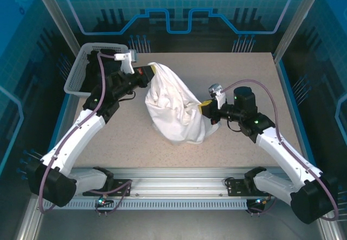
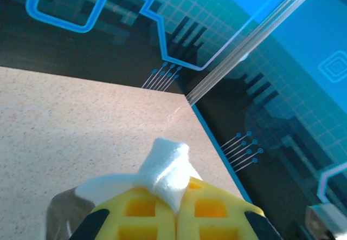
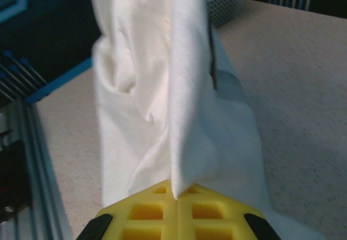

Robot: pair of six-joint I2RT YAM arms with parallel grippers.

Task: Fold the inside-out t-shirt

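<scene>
In the middle of the table [image 1: 255, 88]: the inside-out t-shirt [image 1: 176, 107], white and all bunched up, pulled out like a fat sausage between two claws.

At the far end, close to the basket [image 1: 81, 69]: the left gripper [image 1: 147, 77]. Squeezed tight on a small knob of white cloth. From the left wrist, yellow fingers [image 2: 146, 215] pressed together, with a little bit of shirt poking out past the tips.

At the near right end: the right gripper [image 1: 207, 111]. Closed tight too, nipping one thin fold of the shirt. From the right wrist, long creases of cloth going away from the tips.

Why hold both ends? Most likely to pull the shirt out long, to get rid of the bunching and find the shape before any folding. Only small pinches, though, so maybe easy to lose with a hard tug.

Sags in the middle. Hard to tell whether resting on the table there or hanging just above.

No sleeves or neck hole easy to spot. No neat fold anywhere. Looks like early days for the folding. Best next move, at a guess: spread wide, then lay down flat.
</scene>
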